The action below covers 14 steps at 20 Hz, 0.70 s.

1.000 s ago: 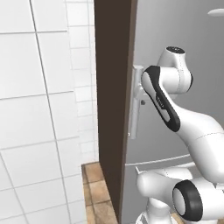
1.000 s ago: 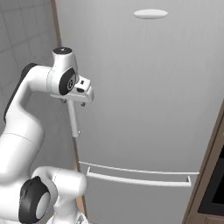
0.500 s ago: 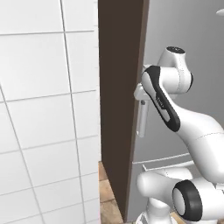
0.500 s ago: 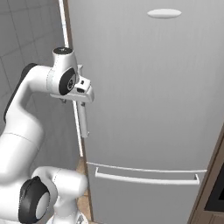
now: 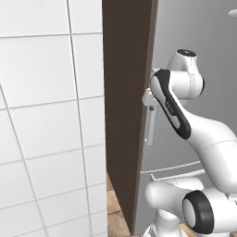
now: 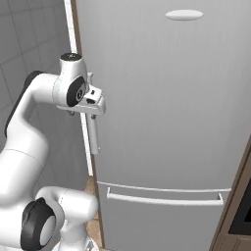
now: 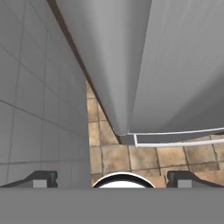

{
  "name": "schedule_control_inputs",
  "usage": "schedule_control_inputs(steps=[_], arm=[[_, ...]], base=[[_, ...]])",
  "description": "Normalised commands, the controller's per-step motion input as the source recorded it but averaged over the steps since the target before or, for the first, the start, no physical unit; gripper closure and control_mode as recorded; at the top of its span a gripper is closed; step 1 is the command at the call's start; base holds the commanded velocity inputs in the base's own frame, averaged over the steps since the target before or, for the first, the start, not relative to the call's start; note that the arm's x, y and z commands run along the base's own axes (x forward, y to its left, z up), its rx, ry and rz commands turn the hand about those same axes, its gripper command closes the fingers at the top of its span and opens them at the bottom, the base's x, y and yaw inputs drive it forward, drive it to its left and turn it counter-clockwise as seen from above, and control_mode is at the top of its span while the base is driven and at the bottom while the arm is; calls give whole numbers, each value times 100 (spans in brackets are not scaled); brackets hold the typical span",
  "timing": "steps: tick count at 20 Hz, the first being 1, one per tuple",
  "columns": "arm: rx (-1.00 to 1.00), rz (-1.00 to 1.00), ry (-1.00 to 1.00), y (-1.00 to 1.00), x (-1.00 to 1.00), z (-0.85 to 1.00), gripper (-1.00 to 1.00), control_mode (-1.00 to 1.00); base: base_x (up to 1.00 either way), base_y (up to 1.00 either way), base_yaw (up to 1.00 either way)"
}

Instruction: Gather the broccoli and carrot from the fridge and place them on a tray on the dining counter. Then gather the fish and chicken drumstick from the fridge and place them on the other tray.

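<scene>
Tall grey steel fridge (image 6: 166, 122) shut, contents hidden | fingers (image 6: 94, 128) spread wide, grasping nothing, at vertical door handle (image 5: 149, 124) on left edge | white tiled wall (image 5: 51, 115) close beside, narrow gap | tan tiled floor (image 7: 113, 153) below lower-drawer bar handle (image 6: 164, 198)

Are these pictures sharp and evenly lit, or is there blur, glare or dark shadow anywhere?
Left base view: flat, even light, no glare; the brown panel beside the fridge door is the darkest area. Right base view: crisp edges, soft shading on the door's grey face, the tiled wall dimmer. Hand view: sharp, the floor tiles clear, the open gripper dark at the bottom.
</scene>
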Motion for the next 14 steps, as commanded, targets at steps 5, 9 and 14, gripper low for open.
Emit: schedule_control_inputs(steps=[5, 9, 14], arm=[[0, 0, 0, 0, 0, 0, -100, 100], [0, 0, 0, 0, 0, 0, -100, 100], [0, 0, 0, 0, 0, 0, -100, 100]], base=[[22, 10, -9], [29, 18, -20], [26, 32, -18]])
